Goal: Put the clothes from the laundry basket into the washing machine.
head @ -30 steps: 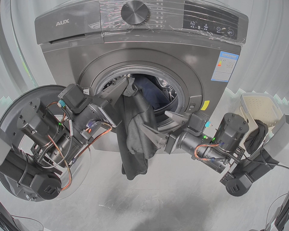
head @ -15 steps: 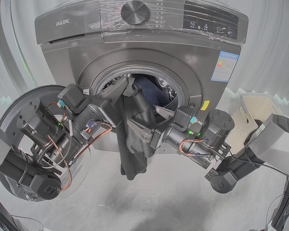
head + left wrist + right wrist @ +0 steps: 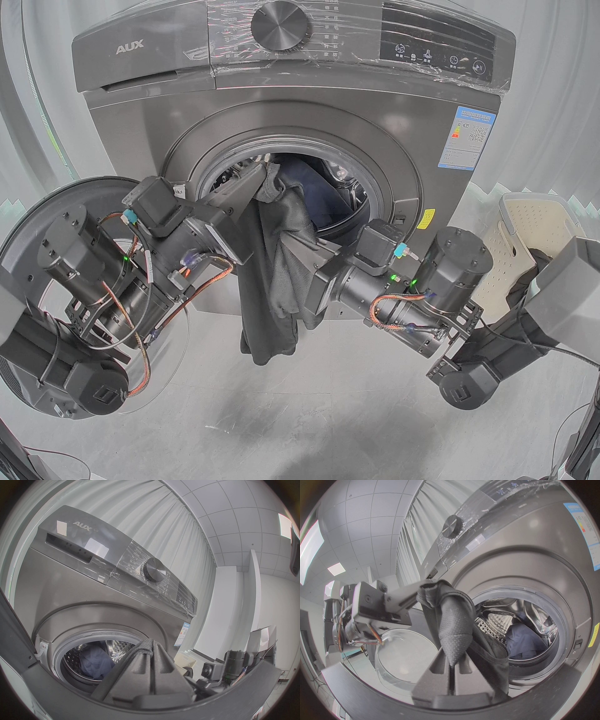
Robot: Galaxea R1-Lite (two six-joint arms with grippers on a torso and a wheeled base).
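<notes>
A dark grey garment (image 3: 272,294) hangs in front of the open mouth of the washing machine (image 3: 387,131), its hem well above the floor. My left gripper (image 3: 262,173) is shut on the garment's top edge at the upper left of the opening; in the left wrist view its fingers (image 3: 162,667) pinch a black fold. My right gripper (image 3: 289,239) is shut on the garment's middle, and cloth drapes over it (image 3: 452,664). A blue garment (image 3: 319,194) lies inside the drum (image 3: 500,620). The cream laundry basket (image 3: 540,222) stands at the right with a dark piece of clothing (image 3: 542,259) on its rim.
The washer's round door (image 3: 59,194) is swung open to the left, behind my left arm. Grey floor (image 3: 300,412) lies bare below the hanging garment. White curtains hang behind the machine on both sides.
My right gripper moved slightly from the right edge of the hanging garment and shut on its middle, pulling the lower part up a little. The left gripper kept its hold and place.
</notes>
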